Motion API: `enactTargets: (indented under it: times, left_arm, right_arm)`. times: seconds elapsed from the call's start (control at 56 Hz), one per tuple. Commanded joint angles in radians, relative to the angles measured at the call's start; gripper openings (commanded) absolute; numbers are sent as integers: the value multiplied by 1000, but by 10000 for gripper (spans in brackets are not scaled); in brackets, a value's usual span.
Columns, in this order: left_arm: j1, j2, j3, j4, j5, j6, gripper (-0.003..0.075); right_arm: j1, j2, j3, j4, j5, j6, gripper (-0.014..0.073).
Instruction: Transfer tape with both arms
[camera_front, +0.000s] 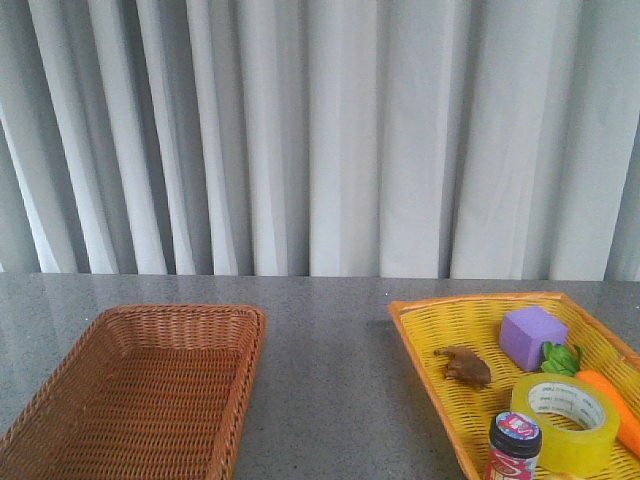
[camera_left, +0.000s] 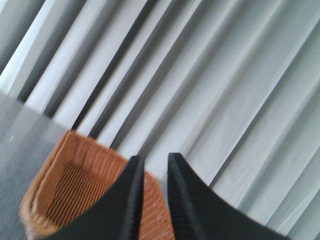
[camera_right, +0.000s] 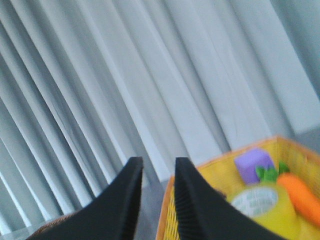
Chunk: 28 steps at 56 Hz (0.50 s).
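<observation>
The tape (camera_front: 566, 422), a yellow translucent roll with a white core, lies flat in the yellow basket (camera_front: 430, 330) at the right front. It also shows in the right wrist view (camera_right: 262, 210). Neither arm shows in the front view. My right gripper (camera_right: 158, 161) is held up above the table, left of the yellow basket's near corner, with its jaws a narrow gap apart and empty. My left gripper (camera_left: 152, 159) is held up in front of the brown wicker basket (camera_left: 60, 185), with its jaws a narrow gap apart and empty.
The yellow basket also holds a purple cube (camera_front: 532, 337), a brown toy (camera_front: 465, 366), a carrot with green leaves (camera_front: 612, 400) and a small dark-lidded jar (camera_front: 514, 446) right in front of the tape. The brown basket (camera_front: 150, 390) stands at left. A curtain hangs behind.
</observation>
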Motion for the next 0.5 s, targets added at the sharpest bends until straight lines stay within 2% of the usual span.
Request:
enactTargets:
  times: [0.0, 0.161, 0.321, 0.482]
  left_arm:
    - [2, -15, -96, 4, -11, 44, 239]
    - [2, -8, -203, 2, 120, 147, 339]
    - [2, 91, -307, 0, 309, 265, 347]
    - [2, 234, -395, -10, 390, 372, 347]
  right_arm:
    - [-6, 70, -96, -7, -50, -74, 331]
    - [-6, 210, -222, -13, 16, -131, 449]
    - [-6, 394, -409, -63, 133, -242, 456]
    - [-6, 570, -619, -177, 225, -246, 456]
